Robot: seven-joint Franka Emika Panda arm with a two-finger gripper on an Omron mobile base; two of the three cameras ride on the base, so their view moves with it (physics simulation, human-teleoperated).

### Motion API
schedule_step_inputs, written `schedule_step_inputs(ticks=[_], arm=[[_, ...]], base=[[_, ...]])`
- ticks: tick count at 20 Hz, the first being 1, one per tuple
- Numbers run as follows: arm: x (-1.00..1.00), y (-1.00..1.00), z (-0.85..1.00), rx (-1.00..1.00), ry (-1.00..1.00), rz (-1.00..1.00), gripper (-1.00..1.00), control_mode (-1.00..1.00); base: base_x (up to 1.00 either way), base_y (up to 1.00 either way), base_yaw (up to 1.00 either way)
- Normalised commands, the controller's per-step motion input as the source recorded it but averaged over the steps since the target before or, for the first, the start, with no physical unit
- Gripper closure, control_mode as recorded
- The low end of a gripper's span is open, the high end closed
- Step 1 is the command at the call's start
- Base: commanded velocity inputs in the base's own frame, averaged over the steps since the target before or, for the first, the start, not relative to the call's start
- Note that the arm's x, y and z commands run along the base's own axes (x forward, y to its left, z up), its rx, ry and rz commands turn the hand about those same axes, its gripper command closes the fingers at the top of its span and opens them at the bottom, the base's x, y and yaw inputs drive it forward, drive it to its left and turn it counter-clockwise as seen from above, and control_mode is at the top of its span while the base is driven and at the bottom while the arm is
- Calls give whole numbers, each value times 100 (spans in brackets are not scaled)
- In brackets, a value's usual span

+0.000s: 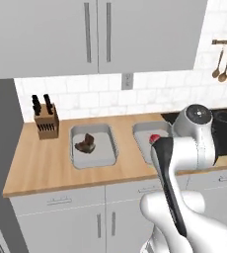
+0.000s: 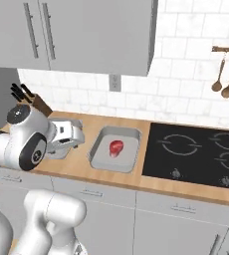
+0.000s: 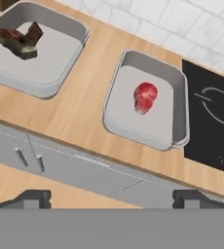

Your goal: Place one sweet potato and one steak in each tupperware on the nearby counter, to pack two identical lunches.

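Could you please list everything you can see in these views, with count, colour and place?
tupperware: two, light grey, side by side on the counter; left one, right one
red piece of food: one, in the right tray
dark brown food: in the left tray; count unclear
counter: one, light-brown wood
knife block: one, brown with black handles, back left of counter
stovetop: one, black, right of the trays
hanging spoons: brown, on the wall rail
wall cabinets: grey
gripper: open, above the counter's front edge

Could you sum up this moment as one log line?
gripper: open, empty | left tray: brown food | right tray: red steak | counter
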Motion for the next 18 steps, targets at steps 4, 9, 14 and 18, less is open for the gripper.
schedule_step_inputs(ticks=[4, 9, 14, 18], arm=[[0, 0, 0, 0, 0, 0, -100, 100], [0, 0, 0, 0, 0, 0, -100, 100], [0, 0, 0, 0, 0, 0, -100, 100], [0, 0, 0, 0, 0, 0, -100, 100]], base=[[-100, 32, 9], [-67, 96, 21], [-65, 100, 26], [-73, 100, 27]])
